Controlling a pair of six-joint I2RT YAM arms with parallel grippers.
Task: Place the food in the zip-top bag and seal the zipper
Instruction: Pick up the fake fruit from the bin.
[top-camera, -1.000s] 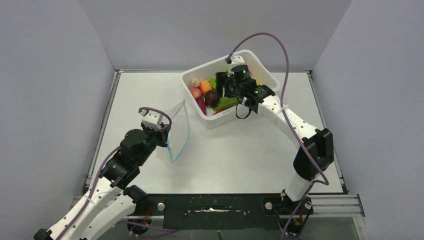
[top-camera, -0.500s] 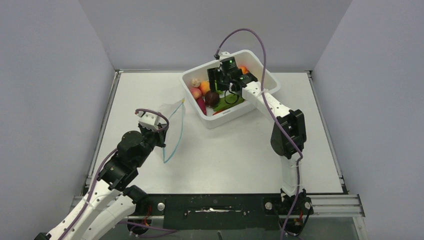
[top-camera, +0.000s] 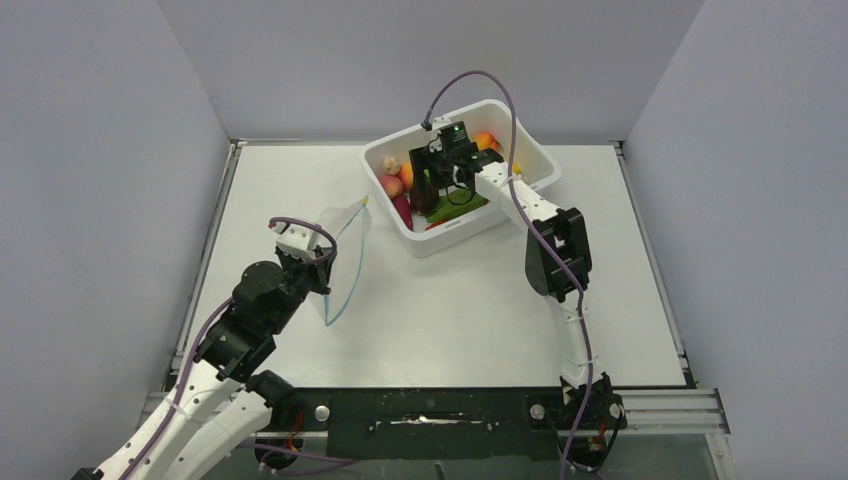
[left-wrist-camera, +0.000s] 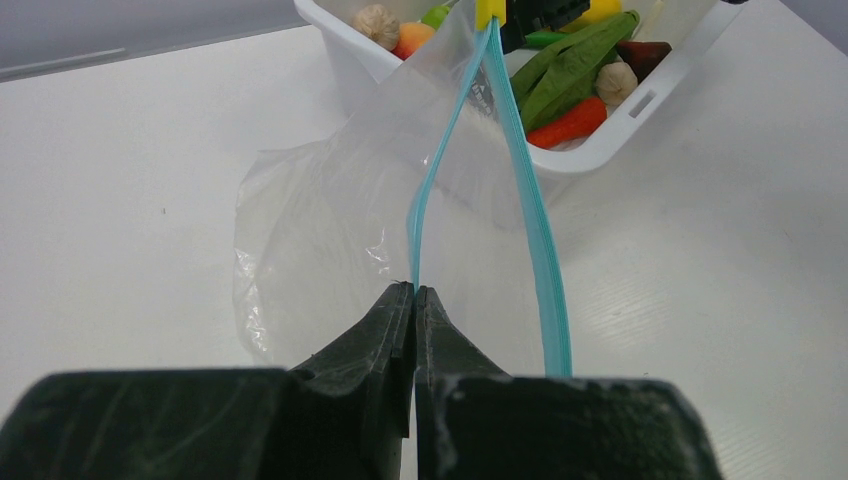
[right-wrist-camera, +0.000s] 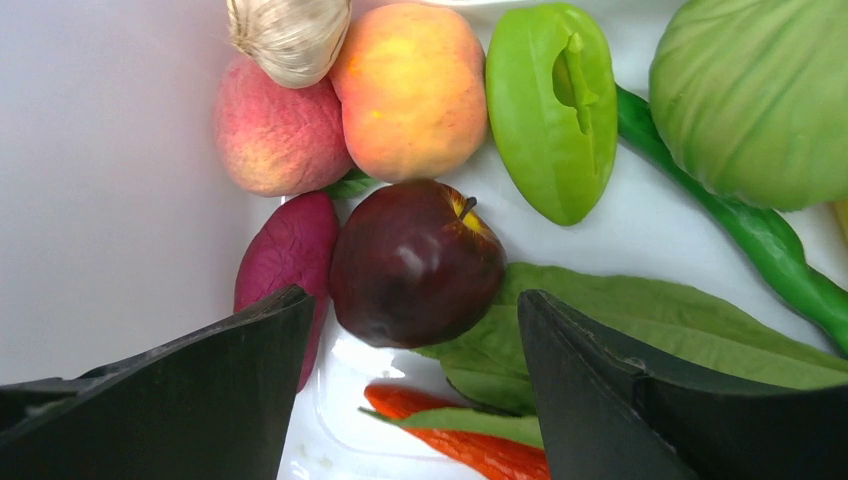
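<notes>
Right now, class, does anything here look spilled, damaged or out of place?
Nothing stands out. All the food sits inside the white tub, none spilled. The left gripper pinches the zip-top bag by its zipper, mouth open; the right gripper hangs open over a dark apple.

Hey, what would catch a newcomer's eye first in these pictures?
The dark red toy apple stands out in the white rectangular plastic tub at the table's far side, with the open right gripper straddling it. Nearer left, the left gripper pinches the blue rim strip of the clear crinkly plastic pouch, its mouth gaping toward the tub.
</notes>
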